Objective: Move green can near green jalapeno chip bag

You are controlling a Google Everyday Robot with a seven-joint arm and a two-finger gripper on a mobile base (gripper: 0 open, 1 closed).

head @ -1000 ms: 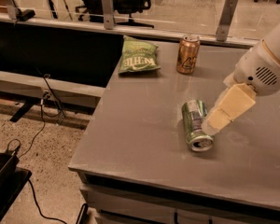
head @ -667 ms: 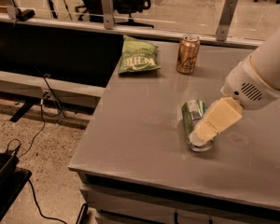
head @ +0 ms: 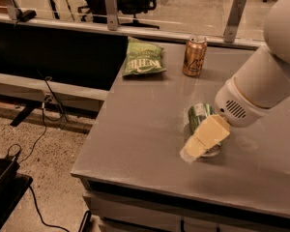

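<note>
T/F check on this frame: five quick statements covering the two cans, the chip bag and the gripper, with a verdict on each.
1. The green can lies on its side on the table. True.
2. The copper-orange can has tipped over. False: it stands upright near the table's far edge.
3. The green can touches the green jalapeno chip bag. False: they are well apart, with the bag at the far corner and the can nearer the front.
4. The gripper is right at the green can, covering part of it. True.
5. The gripper holds the chip bag. False: the bag lies alone on the table.
</note>
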